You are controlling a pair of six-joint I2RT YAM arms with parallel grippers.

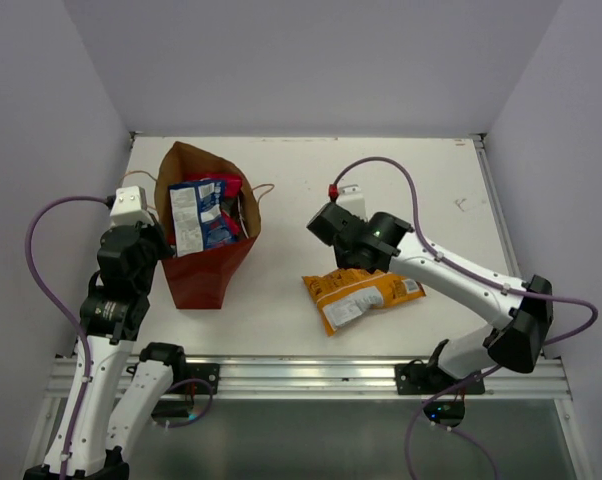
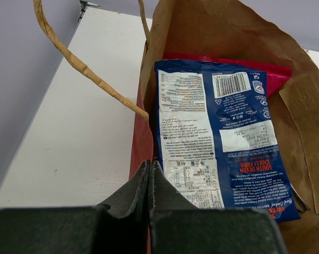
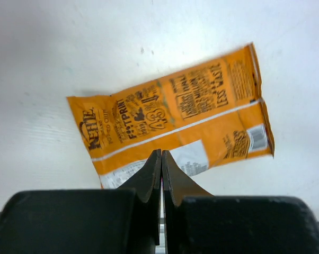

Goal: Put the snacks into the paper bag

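One orange packet (image 1: pixel 361 295) lay unbagged | left tool (image 2: pixel 150 166), right tool (image 3: pixel 161 154) closed tight | thin edge pinch could slip.

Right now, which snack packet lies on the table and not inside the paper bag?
The orange packet, lying flat on the table. The blue-and-white packet and the red packet behind it stand inside the paper bag.
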